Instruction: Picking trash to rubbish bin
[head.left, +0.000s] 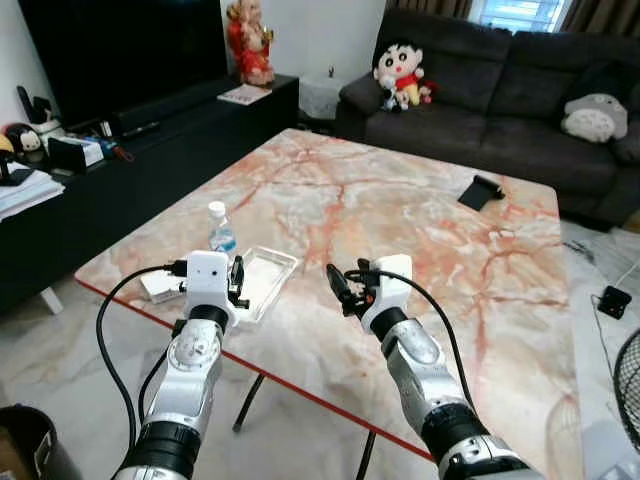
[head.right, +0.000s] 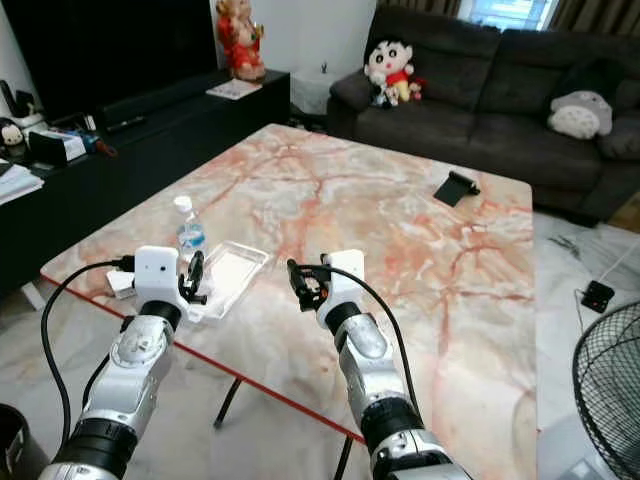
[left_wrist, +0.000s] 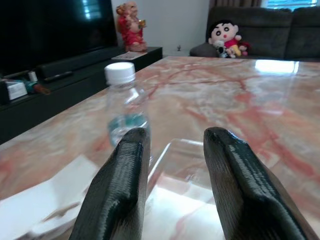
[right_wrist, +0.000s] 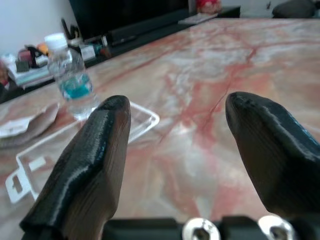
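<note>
Head view: I hold left claw (head.left: 236, 281) over clear plastic tray (head.left: 262, 278) at table (head.left: 420, 215) near-left edge, water bottle (head.left: 221, 231) just beyond. Right claw (head.left: 345, 287) hovers right of tray.
Left wrist: fingers apart, empty.
Right wrist: fingers apart, empty.
Nothing picked yet; all trash left.

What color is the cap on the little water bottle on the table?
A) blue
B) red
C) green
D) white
D: the bottle, standing by the clear tray near the left gripper, wears a white cap.
</note>
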